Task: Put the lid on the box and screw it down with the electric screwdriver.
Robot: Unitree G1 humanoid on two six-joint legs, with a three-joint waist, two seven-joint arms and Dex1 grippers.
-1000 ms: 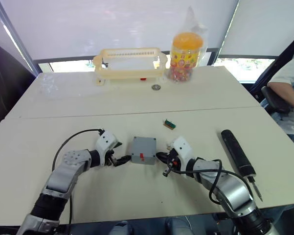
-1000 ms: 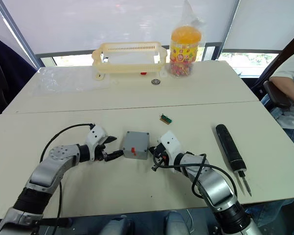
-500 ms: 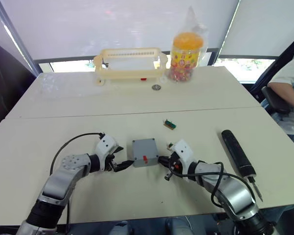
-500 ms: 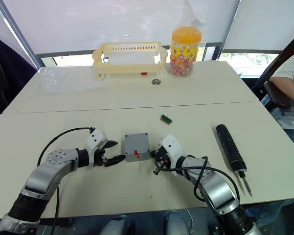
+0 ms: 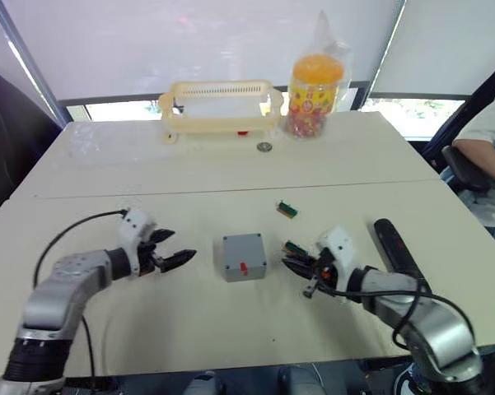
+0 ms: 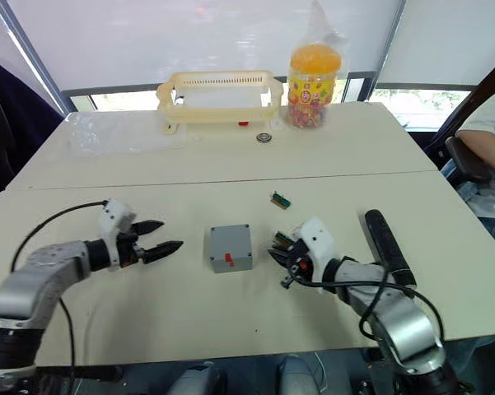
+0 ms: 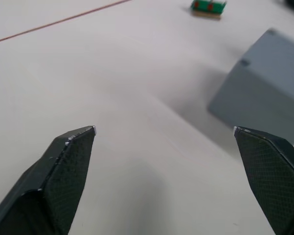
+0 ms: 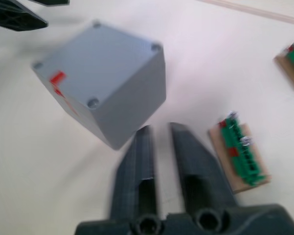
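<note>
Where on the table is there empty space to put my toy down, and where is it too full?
There is bare table between the left gripper and the cream basket at the back. The near edge in front of the grey box is bare too. It is crowded around the right gripper: a small green part lies beside its fingers, with the black screwdriver beyond it.

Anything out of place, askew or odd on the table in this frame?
Two small green connector boards lie loose on the table: one right beside the right gripper, the other farther back. They seem unrelated to the job. The box sits flat and looks undamaged; nothing is spilled.
</note>
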